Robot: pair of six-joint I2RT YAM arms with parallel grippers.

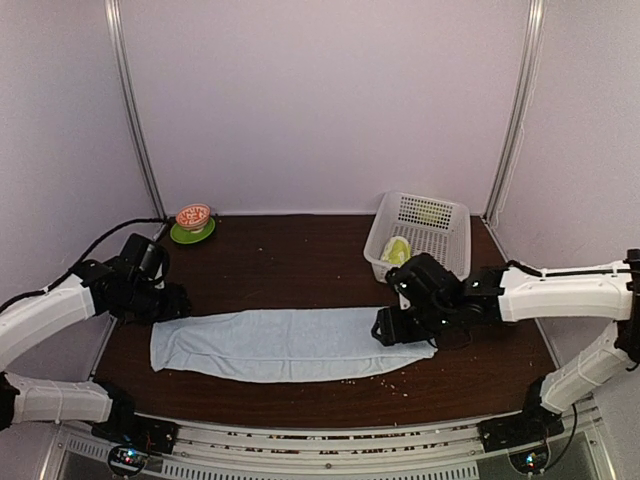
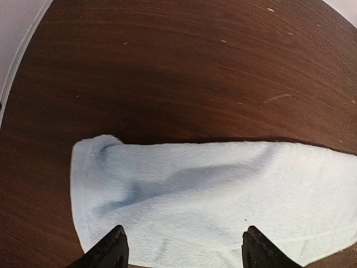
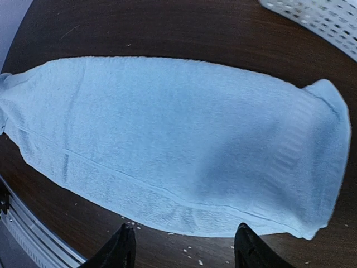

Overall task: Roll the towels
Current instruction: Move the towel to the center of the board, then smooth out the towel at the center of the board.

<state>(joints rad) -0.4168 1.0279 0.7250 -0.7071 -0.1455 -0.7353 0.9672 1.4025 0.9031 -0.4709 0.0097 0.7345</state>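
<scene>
A long light-blue towel (image 1: 290, 345) lies spread flat across the dark wooden table. My left gripper (image 1: 176, 304) hovers over its left end, open, and the left wrist view shows that gripper (image 2: 184, 251) with only the towel (image 2: 212, 195) below the spread fingers. My right gripper (image 1: 392, 328) hangs over the towel's right end. In the right wrist view the right gripper (image 3: 184, 251) is open above the towel's (image 3: 178, 139) near hem, holding nothing. A yellow-green patterned bowl (image 1: 397, 250) sits inside the white basket (image 1: 440, 240).
A green saucer with a small orange-red bowl (image 1: 192, 222) stands at the back left corner. A corner of the white basket (image 3: 318, 17) shows near the towel's far right end. Pale crumbs (image 3: 192, 254) dot the wood by the front edge.
</scene>
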